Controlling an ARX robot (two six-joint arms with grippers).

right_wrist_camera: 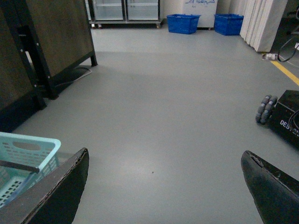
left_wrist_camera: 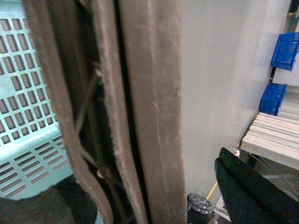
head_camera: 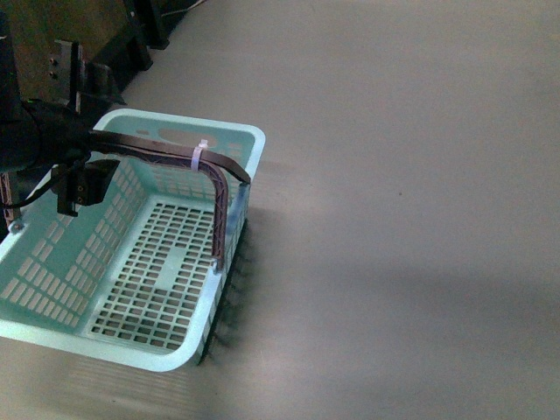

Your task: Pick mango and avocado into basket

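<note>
Left gripper (head_camera: 83, 179), black, sits at the left end of the brown-grey swing handle (head_camera: 157, 150) of the light teal plastic shopping basket (head_camera: 236, 138). In the left wrist view that handle runs close to the lens between the fingers, and one black finger (left_wrist_camera: 252, 196) stands off it with grey floor showing between. Cannot tell if the jaws actually clamp it. The handle is raised over the basket and tilted, with a white zip tie (head_camera: 199, 157) near its bend. The basket is low and left in the front view, on the robot's left side, over the smooth grey floor (head_camera: 394, 219) with a dark shadow along its near right edge. Cannot tell if it rests on the floor or hangs just off it. Its slotted floor and walls are in plain view. Right gripper (right_wrist_camera: 164, 156) is spread wide with nothing between its two black fingers, only floor behind, and a corner of the basket shows beside one finger. Further back in the right wrist view are a dark wooden panel on black legs (right_wrist_camera: 56, 32), two blue plastic crates (right_wrist_camera: 182, 23), a yellow floor line (right_wrist_camera: 285, 72) and a black wheeled base (right_wrist_camera: 285, 116).
</note>
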